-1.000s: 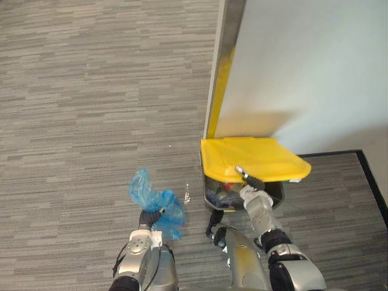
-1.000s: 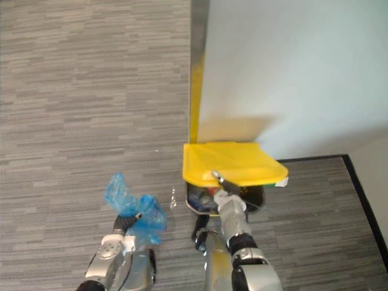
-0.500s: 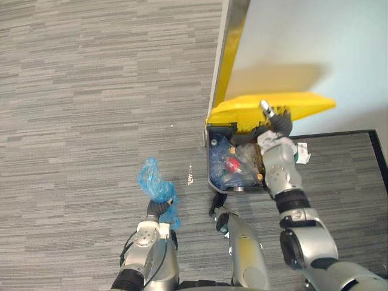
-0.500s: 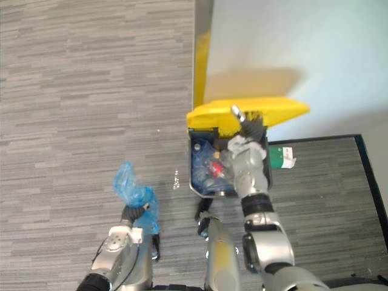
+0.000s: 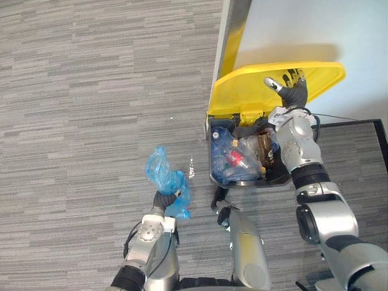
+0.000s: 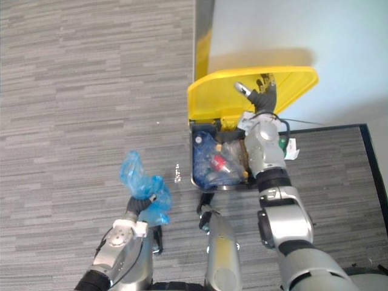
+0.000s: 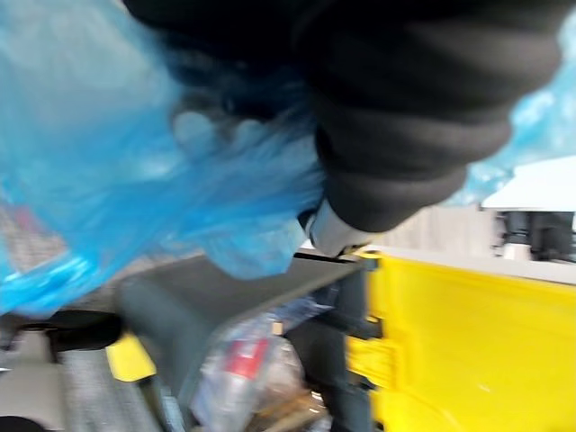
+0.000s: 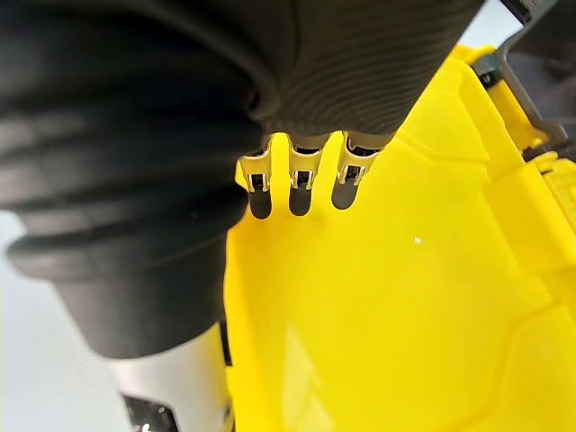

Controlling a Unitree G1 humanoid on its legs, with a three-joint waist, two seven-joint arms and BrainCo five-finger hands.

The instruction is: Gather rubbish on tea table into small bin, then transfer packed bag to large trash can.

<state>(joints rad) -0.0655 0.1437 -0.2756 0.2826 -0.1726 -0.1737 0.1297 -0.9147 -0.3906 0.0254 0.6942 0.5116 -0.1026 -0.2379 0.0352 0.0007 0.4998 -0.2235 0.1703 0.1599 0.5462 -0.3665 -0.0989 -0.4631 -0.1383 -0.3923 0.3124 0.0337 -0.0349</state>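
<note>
right hand (image 5: pixel 291 92): fingers straight, pushing yellow lid (image 5: pixel 242 91) up — so large trash can (image 5: pixel 211 163) is open
left hand (image 5: pixel 163 200): curled round blue bag (image 5: pixel 159 171) — ready to drop

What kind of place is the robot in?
Probably an office or hallway indoors: grey striped carpet covers the floor, a pale wall stands behind, and a large trash can with a yellow lid holds bottles.

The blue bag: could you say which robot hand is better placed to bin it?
Left, likely: the left robot hand grips the blue bag; the right robot hand holds the yellow lid up.
</note>
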